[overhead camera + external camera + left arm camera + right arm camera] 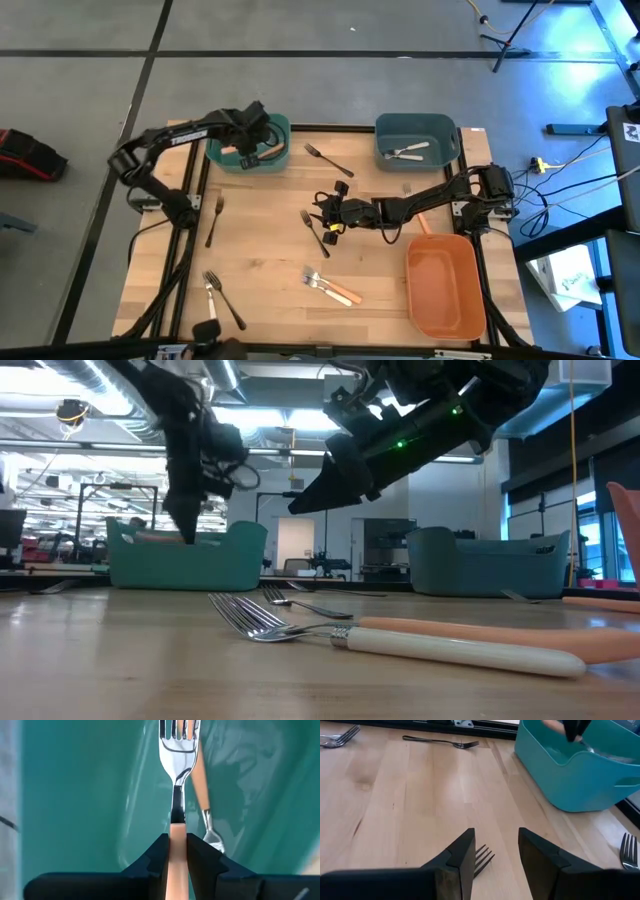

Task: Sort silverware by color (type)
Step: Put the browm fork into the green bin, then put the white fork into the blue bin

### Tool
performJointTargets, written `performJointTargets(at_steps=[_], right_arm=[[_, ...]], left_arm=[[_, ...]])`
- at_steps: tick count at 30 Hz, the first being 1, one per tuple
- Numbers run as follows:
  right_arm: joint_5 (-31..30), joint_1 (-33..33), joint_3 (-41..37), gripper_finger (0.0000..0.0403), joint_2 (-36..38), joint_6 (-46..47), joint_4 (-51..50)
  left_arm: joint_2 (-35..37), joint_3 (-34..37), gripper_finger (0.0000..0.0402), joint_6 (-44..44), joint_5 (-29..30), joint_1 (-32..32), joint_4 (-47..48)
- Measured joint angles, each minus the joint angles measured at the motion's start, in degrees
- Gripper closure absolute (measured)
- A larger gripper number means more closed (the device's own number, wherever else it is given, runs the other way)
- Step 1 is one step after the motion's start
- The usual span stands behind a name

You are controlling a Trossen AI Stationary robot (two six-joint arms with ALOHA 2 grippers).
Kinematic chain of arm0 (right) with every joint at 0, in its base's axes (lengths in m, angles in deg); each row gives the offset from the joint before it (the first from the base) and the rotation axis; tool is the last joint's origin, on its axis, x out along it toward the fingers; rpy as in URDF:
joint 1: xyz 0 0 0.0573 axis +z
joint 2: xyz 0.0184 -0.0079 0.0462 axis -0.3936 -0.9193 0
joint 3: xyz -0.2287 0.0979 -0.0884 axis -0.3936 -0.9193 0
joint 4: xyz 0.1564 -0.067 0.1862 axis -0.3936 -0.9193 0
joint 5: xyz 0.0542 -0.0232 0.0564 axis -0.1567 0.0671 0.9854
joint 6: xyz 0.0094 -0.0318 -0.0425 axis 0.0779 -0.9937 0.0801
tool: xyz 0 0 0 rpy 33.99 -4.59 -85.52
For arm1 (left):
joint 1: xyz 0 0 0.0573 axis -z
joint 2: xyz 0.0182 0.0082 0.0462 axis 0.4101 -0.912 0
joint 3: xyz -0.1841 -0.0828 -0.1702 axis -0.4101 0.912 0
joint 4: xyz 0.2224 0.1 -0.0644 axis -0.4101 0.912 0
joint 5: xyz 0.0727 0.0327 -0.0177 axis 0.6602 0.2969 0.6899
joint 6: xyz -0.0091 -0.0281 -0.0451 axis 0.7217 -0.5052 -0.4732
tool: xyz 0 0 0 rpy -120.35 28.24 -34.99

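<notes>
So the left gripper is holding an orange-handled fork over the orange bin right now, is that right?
Not quite. The left gripper does hold the orange-handled fork, but over the teal bin, not the orange bin; the high and left wrist views show it.

two bins (416,138) at bench (260,250) rear, third bin (445,285) front right; left gripper (262,140) in rear-left bin; forks (328,286) scattered between.

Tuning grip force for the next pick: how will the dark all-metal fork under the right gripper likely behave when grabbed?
The dark fork looks like thin solid metal, so probably stiff. It lies flat on the wooden table, so the open right gripper may struggle to get under it. Its smooth handle could slip.
</notes>
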Motion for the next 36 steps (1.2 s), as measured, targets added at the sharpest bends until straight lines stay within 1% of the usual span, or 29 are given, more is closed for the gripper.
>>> performJointTargets(at_steps=[4, 6, 13, 16, 20, 23, 25, 28, 30, 33, 36], right_arm=[[0.0, 0.0, 0.0, 0.0265, 0.0, 0.0, 0.0], [0.0, 0.0, 0.0, 0.0265, 0.0, 0.0, 0.0], [0.0, 0.0, 0.0, 0.0265, 0.0, 0.0, 0.0], [0.0, 0.0, 0.0, 0.0265, 0.0, 0.0, -0.2], [-0.1, 0.0, 0.0, 0.0265, 0.0, -0.2, -2.3], [-3.8, 0.0, 0.0, 0.0265, 0.0, -0.4, -3.5], [-6.2, 0.0, 0.0, 0.0265, 0.6, -0.1, -5.0], [-8.0, 0.0, 1.5, 0.0265, 3.1, 1.5, -10.8], [-9.8, 0.0, 2.5, 0.0265, 5.5, 2.3, -14.8], [-12.2, 0.0, 3.3, 0.0265, 9.3, 3.7, -22.0], [-13.7, -0.4, 3.8, 0.0265, 13.5, 5.2, -28.9]], left_arm=[[-3.6, 0.0, 0.0347, -0.1, 2.0, -0.3, 0.3], [-4.3, 0.0, 0.0339, -0.2, 2.6, -0.3, 0.2], [-3.3, 0.0, 0.0288, -0.5, 2.7, 0.0, 0.7], [-1.6, 0.0, 0.0279, -1.8, 3.2, 0.6, 0.7], [2.5, 0.0, 0.028, -4.0, 2.8, 2.3, 0.2], [7.4, 0.0, 0.0282, -7.2, 1.9, 4.7, 0.2], [11.2, 0.0, 0.0282, -9.8, -1.6, 6.5, -0.6], [16.5, 0.0, 0.0282, -13.8, -8.4, 9.3, -2.1], [19.7, 0.6, 0.0282, -15.7, -11.7, 11.5, -3.7], [24.1, 4.7, 0.0282, -18.8, -14.2, 15.7, -7.5], [27.9, 11.1, 0.0282, -22.4, -14.5, 20.9, -14.3]])
